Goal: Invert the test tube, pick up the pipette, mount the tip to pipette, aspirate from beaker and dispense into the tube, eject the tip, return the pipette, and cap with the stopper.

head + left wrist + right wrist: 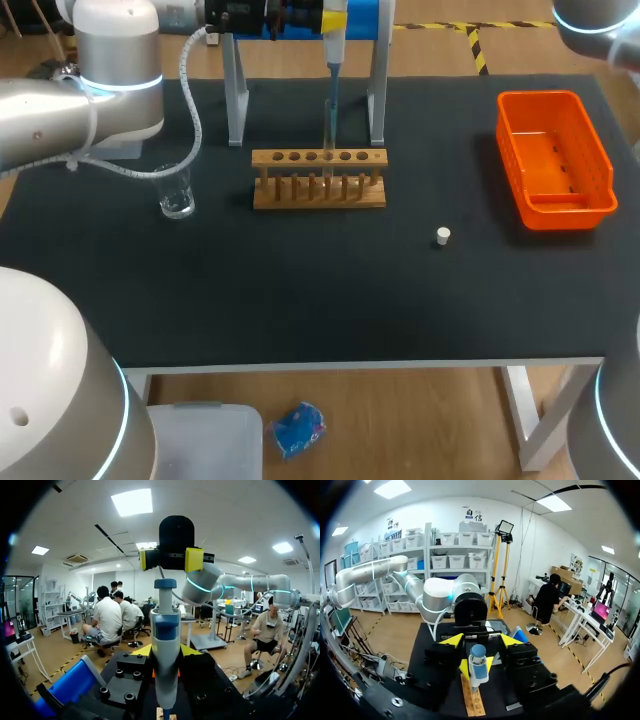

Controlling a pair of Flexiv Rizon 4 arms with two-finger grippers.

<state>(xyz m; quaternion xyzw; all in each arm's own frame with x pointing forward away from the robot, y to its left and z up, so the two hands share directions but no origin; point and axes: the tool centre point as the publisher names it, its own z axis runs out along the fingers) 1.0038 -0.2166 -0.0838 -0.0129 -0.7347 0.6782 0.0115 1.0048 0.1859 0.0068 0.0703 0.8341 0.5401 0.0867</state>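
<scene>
While my left pincer (166,651) was clenched on the pipette (331,70), held upright at upper centre of the head view with its tip down at the wooden rack (318,192), my right pincer (481,641) stood released, nothing between its fingers. Noted on the worktop (300,300): beaker (177,195) at left, stopper (443,236) right of centre, orange bin (540,98) at upper right.

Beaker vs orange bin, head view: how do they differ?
The beaker is clear glass; the orange bin is opaque plastic. The beaker is round and small; the orange bin is rectangular and far larger. The beaker stands left of the wooden rack; the orange bin lies to its right, near the table's edge. Both are open-topped and rest on the black table.
</scene>
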